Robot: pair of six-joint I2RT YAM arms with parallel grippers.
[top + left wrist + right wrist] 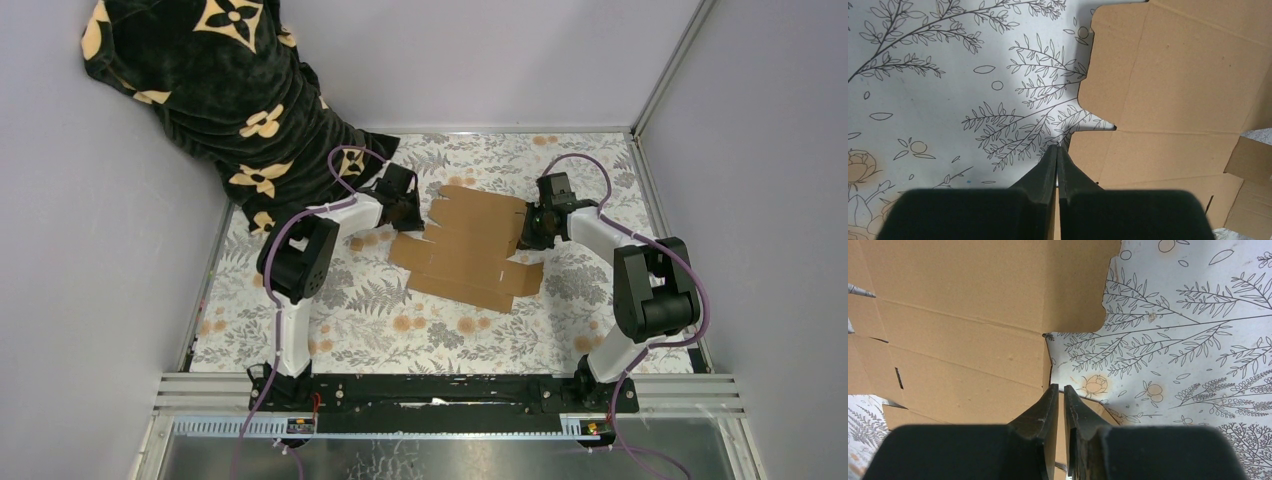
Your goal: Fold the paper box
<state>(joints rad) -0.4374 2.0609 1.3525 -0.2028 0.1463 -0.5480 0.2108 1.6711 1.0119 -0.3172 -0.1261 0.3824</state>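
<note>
Holds left tool (1057,150) and right tool (1058,386) shut by the edges of the paper box, at centre of frame, mostly flat on the tabletop (370,320). Looks like the start of folding. Needs next to raise both sides along the creases, together.

Overhead; wrist close-ups; shared paper box (470,250)

In the wrist views the paper box (1173,100) runs off the frame, and the bases of the left gripper (1057,155) and right gripper (1058,392) are a dark blur cut by the bottom edge. From above, we can see both grippers' fingers, by the box's edges. The black patterned cloth (215,90) is cut off at the top.
</note>
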